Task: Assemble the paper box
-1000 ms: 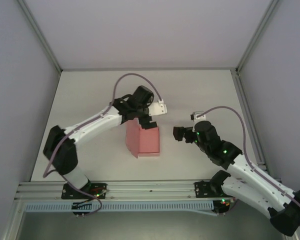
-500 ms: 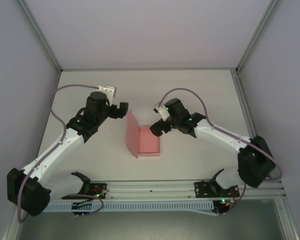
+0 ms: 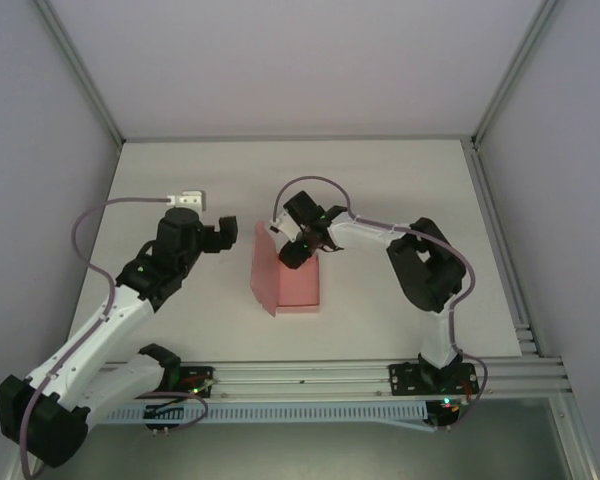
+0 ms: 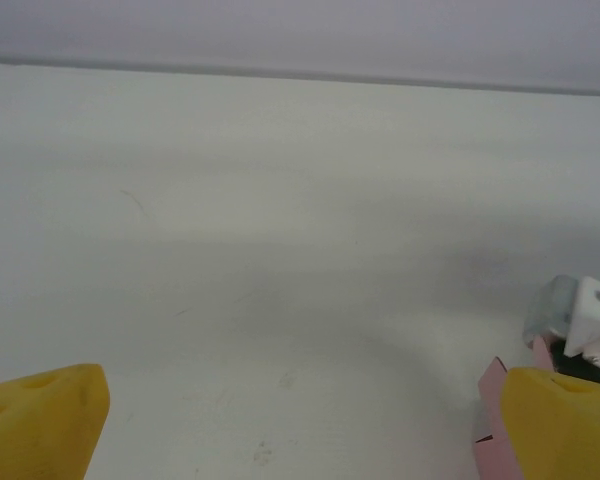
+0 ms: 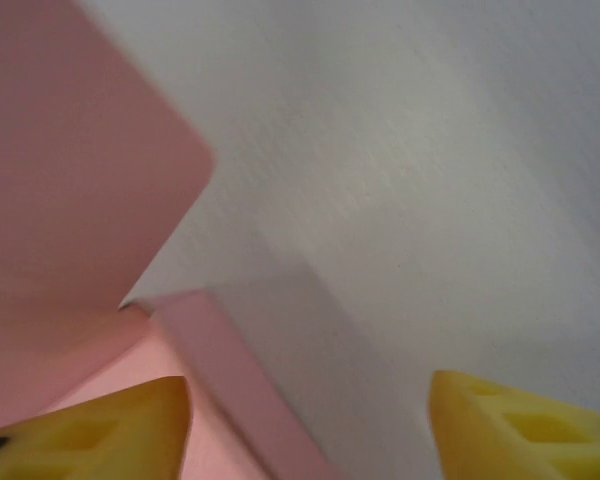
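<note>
The pink paper box [image 3: 285, 277] stands in the middle of the table with a side flap raised on its left. My right gripper [image 3: 294, 250] hovers over the box's far edge, closing; its wrist view has the raised flap [image 5: 70, 190] at the left and the box's edge [image 5: 235, 385] running between the yellow fingertips. My left gripper [image 3: 223, 235] sits just left of the box, open and apart from it; a sliver of pink card [image 4: 492, 410] peeks beside its right fingertip [image 4: 565, 425].
The white tabletop [image 3: 400, 180] is ringed by an aluminium frame, with a rail along the right [image 3: 500, 240] and another across the front [image 3: 300, 375]. Grey walls enclose the back and sides. Both arms bend in close to the box.
The right arm swung in from the right and its gripper now sits over the box's far edge. The left gripper drew back from the box top to its left side.
</note>
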### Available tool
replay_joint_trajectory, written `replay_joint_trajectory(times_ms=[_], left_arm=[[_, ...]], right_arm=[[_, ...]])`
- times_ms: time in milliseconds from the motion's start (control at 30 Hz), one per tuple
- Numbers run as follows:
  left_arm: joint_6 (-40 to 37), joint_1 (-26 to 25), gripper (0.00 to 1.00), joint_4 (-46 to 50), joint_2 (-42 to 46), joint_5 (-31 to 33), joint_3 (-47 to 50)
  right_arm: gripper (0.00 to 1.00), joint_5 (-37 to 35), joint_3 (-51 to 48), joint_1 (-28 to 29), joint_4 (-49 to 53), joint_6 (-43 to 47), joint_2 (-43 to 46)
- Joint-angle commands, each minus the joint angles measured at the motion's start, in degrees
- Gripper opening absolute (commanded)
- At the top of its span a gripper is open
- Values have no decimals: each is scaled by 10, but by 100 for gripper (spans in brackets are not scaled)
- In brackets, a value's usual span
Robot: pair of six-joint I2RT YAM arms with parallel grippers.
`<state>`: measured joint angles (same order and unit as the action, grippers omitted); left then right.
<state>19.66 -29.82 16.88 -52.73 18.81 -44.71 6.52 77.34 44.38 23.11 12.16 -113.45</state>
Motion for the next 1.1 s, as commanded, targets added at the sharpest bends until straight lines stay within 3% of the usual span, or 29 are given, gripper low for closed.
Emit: replay_joint_trajectory(times_ms=[0, 167, 367, 467, 567, 667, 833, 1067], left_arm=[[18, 4, 100, 11, 12, 24, 10], [17, 4, 100, 2, 23, 24, 14], [20, 4, 100, -8, 37, 22, 9], [19, 4, 100, -28, 44, 16, 1], [14, 4, 100, -41, 41, -8, -6], [15, 4, 100, -47, 32, -17, -4], [9, 4, 100, -43, 6, -42, 2], [-15, 4, 100, -55, -30, -89, 6]], right_arm=[[46, -51, 17, 18, 14, -24, -10], [19, -104, -15, 26, -27, -99, 13], [8, -237, -74, 28, -28, -271, 84], [6, -344, -93, 28, 38, -448, 109], [10, -373, -98, 34, 105, -575, 116], [11, -347, -129, 47, 86, -634, 124], [11, -308, -156, 53, 18, -594, 122], [42, -335, -158, 52, 9, -549, 157]])
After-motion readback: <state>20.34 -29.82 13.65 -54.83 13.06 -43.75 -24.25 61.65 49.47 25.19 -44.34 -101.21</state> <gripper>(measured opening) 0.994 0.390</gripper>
